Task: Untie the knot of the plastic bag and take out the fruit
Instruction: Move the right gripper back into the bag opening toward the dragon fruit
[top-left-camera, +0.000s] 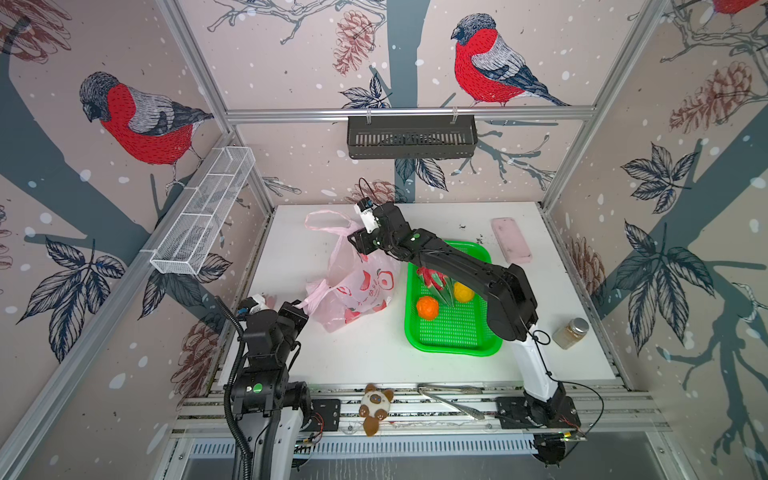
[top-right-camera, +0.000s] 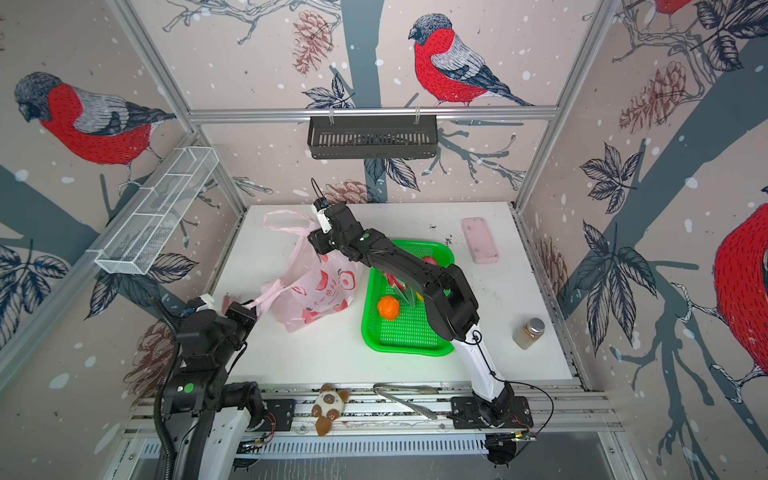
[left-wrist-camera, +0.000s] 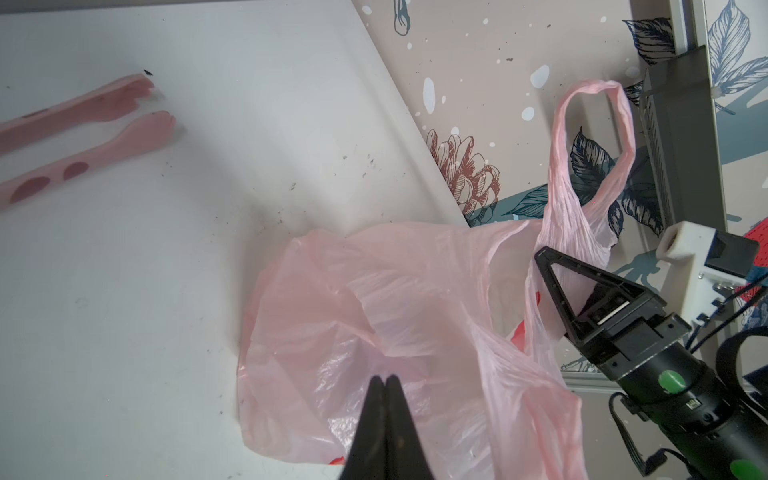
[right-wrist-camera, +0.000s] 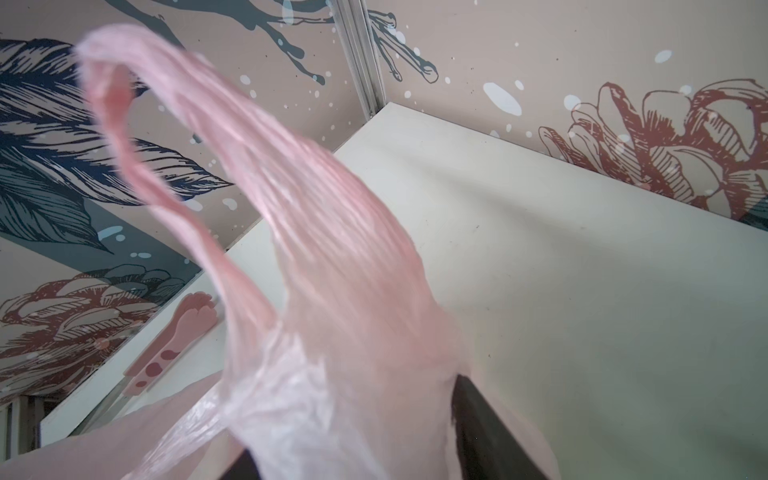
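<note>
The plastic bag (top-left-camera: 357, 286) slumps just beside the green basket (top-left-camera: 453, 351), where an orange fruit (top-left-camera: 427, 307) lies. The left gripper (left-wrist-camera: 384, 380) pinches one handle (top-left-camera: 311, 300); the right gripper (top-left-camera: 356, 244) has its jaws wide astride the other. Pulled so, the thin film could slip out and the mouth sag shut.

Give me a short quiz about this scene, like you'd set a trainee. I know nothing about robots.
1. Pick one. With the plastic bag, the left gripper is: A shut on one handle; B open above it; C nowhere near it.
2. True or false: the orange fruit lies in the green basket.
3. Fill in: the bag's two handles are ____ (knotted together / apart).
Key: 1 A; 2 true; 3 apart.
</note>
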